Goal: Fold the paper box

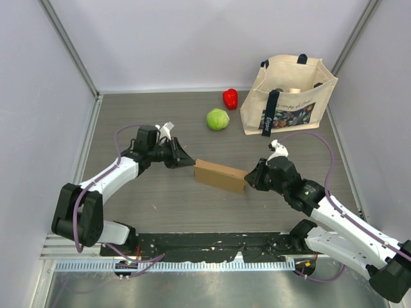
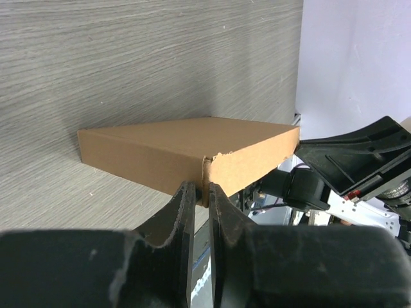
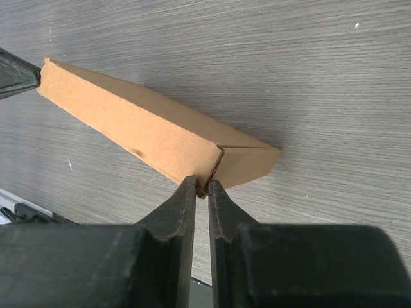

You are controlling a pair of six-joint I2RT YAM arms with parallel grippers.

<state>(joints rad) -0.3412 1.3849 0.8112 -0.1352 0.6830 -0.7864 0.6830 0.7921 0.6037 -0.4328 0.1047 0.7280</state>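
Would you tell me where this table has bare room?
Bare: the far-left table corner, left of the cabbage; the near strip between the paper box and the arm bases. Crowded: far right, with tote bag and pepper; mid-table, left gripper and right gripper on the box.

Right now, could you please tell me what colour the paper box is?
Plain brown cardboard, no print; the paper box shows best in the right wrist view.

Both wrists low. The left arm (image 1: 112,173) is bent at the elbow and reaches inward. The left gripper (image 1: 185,160) has its jaws nearly together, pinching a paper box (image 1: 219,175) corner. The right arm (image 1: 340,215) is extended inward, and the right gripper (image 1: 250,178) pinches the opposite corner the same way.
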